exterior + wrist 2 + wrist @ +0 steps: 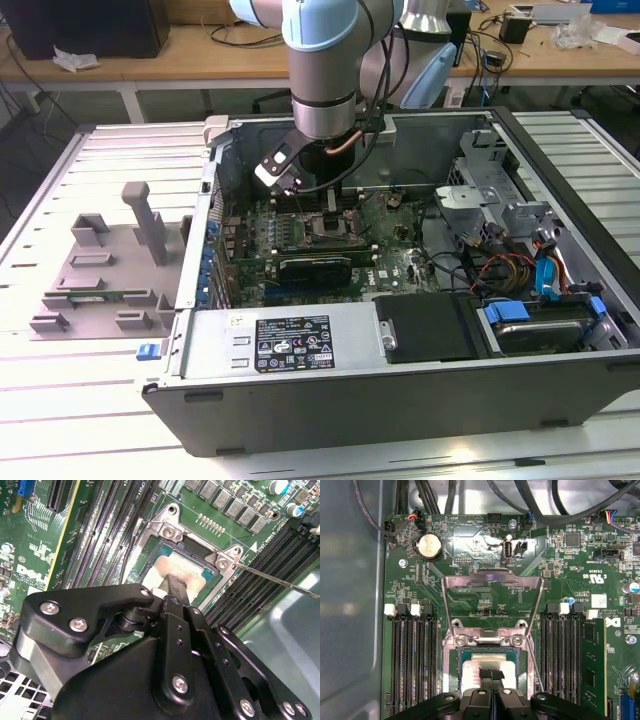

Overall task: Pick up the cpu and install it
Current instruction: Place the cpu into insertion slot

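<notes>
Exterior view stood well back, looked down slantwise on whole computer case (400, 395). Both wrist views hung near over motherboard (470, 550) (30, 555), facing down; shared socket frame (492, 587) (167, 530), cpu (477, 669) (172, 569).

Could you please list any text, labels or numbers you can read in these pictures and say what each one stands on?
White label on the grey cover: print too small to read.
White sticker on the motherboard: too small to read.
Motherboard's own white lettering, in both wrist views: too small to read reliably.

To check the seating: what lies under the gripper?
The cpu, lying in the open socket frame; the gripper tip covers its middle, so contact there cannot be seen.
</notes>
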Motion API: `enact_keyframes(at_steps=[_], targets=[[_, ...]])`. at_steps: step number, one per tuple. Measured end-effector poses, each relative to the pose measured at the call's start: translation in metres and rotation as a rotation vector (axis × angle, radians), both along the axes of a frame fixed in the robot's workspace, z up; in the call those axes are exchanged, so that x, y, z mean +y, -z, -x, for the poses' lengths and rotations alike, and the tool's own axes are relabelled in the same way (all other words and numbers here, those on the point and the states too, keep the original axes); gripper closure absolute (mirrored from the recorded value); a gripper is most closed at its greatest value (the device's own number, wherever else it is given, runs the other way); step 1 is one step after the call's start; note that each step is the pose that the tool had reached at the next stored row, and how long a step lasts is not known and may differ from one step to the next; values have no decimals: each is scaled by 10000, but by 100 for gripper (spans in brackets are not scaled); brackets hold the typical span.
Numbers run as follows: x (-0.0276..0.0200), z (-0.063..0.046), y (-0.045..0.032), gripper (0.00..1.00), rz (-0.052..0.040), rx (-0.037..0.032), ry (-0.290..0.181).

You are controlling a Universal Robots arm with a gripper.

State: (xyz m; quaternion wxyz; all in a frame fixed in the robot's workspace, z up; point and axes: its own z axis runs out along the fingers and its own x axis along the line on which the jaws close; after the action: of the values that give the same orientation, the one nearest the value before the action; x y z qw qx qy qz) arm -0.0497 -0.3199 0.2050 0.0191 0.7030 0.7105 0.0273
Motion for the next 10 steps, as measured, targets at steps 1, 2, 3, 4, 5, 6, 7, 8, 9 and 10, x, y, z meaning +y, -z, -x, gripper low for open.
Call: enact_keyframes(at_steps=[1, 2, 3, 4, 5, 6, 7, 8, 9, 10], targets=[[-2, 1, -23, 89, 14, 9, 0], [-3, 2, -35, 89, 17, 11, 0], [-2, 1, -52, 89, 16, 10, 0], [-3, 2, -82, 89, 18, 11, 0], [-3, 2, -113, 89, 19, 11, -1], [-3, 2, -152, 89, 19, 12, 0], [-3, 2, -188, 89, 19, 12, 0], [-3, 2, -229, 89, 18, 10, 0], [-3, 2, -282, 89, 21, 11, 0], [-3, 2, -320, 89, 21, 11, 0]])
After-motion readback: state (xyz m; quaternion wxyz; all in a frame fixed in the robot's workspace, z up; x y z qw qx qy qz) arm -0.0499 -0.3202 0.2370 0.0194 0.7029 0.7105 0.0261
